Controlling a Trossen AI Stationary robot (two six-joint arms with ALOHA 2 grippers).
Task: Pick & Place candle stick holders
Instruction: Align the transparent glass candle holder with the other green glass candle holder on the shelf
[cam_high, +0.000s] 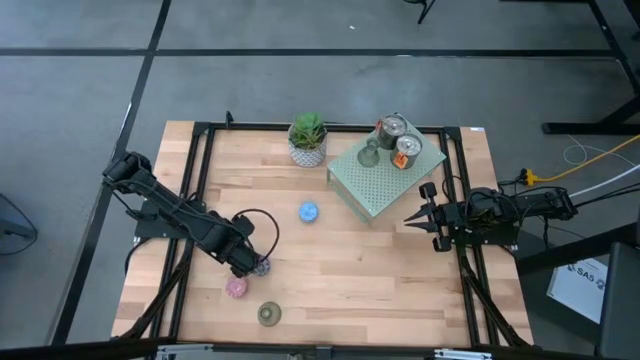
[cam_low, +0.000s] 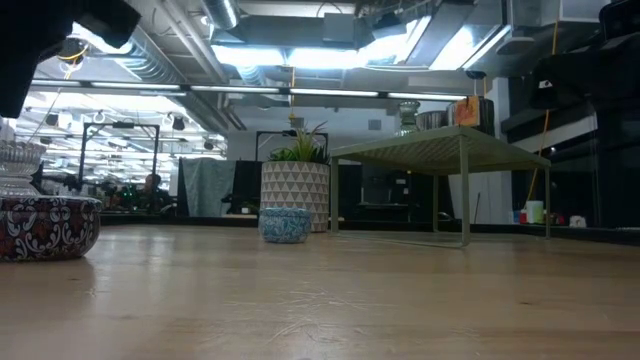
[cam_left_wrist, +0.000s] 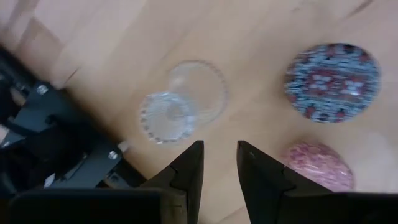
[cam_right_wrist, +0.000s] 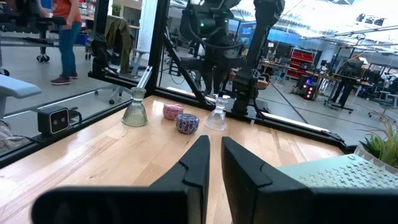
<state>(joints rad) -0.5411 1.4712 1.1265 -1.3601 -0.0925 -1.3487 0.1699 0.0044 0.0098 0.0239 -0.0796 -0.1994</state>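
Observation:
My left gripper (cam_high: 248, 264) hangs open over the table's near left part and holds nothing. In the left wrist view its fingers (cam_left_wrist: 219, 155) point down beside a clear glass holder (cam_left_wrist: 180, 102), which stands on its foot. A purple mosaic holder (cam_left_wrist: 333, 81) (cam_high: 262, 266) and a pink one (cam_left_wrist: 314, 163) (cam_high: 236, 288) stand close by. An olive-gold holder (cam_high: 269, 314) stands near the front edge and a blue one (cam_high: 308, 212) mid-table. Two shiny cans (cam_high: 392, 128) (cam_high: 406, 150) stand on the pale green slab (cam_high: 375, 185). My right gripper (cam_high: 410, 218) is shut and empty beside the slab.
A green plant in a white pot (cam_high: 308, 140) stands at the far middle. A small pale glass piece (cam_high: 370, 155) also stands on the slab, which is raised on legs (cam_low: 465, 190). Black frame rails (cam_high: 195, 200) run along the table's sides. People show in the room beyond (cam_right_wrist: 65, 37).

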